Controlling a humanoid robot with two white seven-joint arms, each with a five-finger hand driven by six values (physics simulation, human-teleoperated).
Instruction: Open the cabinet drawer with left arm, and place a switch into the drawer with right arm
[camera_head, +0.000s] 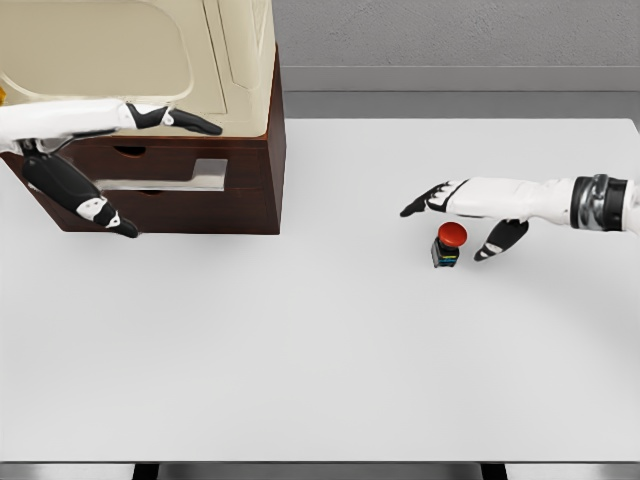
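White table (300, 350), right robot hand (470, 215) spread above switch (447, 245)

even, bright, diffuse light; no glare. faint soft shadow under the switch (447, 247) and along the cabinet (200, 190) base on the white table (320, 380). render slightly soft, edges undistorted.

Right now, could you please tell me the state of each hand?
Left hand: open, fingers spread at the cabinet front, holding nothing.
Right hand: open, spread above the red switch, not grasping it.
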